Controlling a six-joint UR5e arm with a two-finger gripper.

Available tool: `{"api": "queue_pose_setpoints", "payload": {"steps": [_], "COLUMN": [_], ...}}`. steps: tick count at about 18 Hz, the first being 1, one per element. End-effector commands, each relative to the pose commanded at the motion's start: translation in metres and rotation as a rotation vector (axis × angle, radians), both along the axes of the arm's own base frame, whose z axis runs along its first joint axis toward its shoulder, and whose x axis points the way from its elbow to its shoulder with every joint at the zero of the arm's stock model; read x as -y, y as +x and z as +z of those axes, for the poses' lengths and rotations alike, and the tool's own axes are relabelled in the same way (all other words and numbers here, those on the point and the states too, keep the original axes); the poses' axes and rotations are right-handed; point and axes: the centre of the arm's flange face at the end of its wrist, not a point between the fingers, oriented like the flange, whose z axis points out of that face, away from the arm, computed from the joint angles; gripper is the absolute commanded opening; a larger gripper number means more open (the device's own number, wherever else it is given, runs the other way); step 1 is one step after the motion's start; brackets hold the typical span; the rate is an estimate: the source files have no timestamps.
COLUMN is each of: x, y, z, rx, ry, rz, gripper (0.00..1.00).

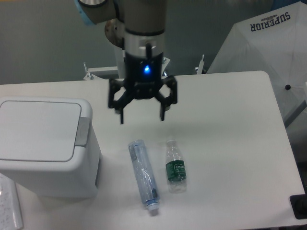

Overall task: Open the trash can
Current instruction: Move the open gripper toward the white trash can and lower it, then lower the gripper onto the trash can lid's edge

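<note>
The trash can (pixel 43 143) is a boxy white bin at the left of the table, its flat lid down and its grey push tab (pixel 83 131) on the right edge of the lid. My gripper (pixel 142 117) hangs open above the table, to the right of the bin and clear of it, with nothing between its fingers. A blue light glows on its body.
Two clear plastic bottles lie on the table below the gripper: a longer one (pixel 142 175) and a shorter one with a green label (pixel 175 166). A white umbrella (pixel 268 43) stands at the back right. A dark object (pixel 299 207) sits at the table's right front corner.
</note>
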Motion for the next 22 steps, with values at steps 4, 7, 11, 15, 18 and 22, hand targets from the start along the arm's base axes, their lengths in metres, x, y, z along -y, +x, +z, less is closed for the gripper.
{"api": "queue_pose_setpoints", "payload": {"steps": [4, 7, 11, 15, 18, 22], "x": [-0.004, -0.006, -0.009, -0.009, -0.009, -0.019], "y": [0.009, 0.009, 0.007, 0.008, 0.009, 0.024], "z": [-0.006, -0.001, -0.005, -0.002, -0.001, -0.01], "rx": [0.007, 0.007, 0.011, 0.007, 0.009, 0.022], "ry": [-0.006, 0.005, 0.004, 0.009, 0.01, -0.002], "rz": [-0.015, -0.006, -0.002, -0.002, -0.001, -0.028], "gripper": [1.0, 1.0, 1.0, 1.0, 1.0, 1.0]}}
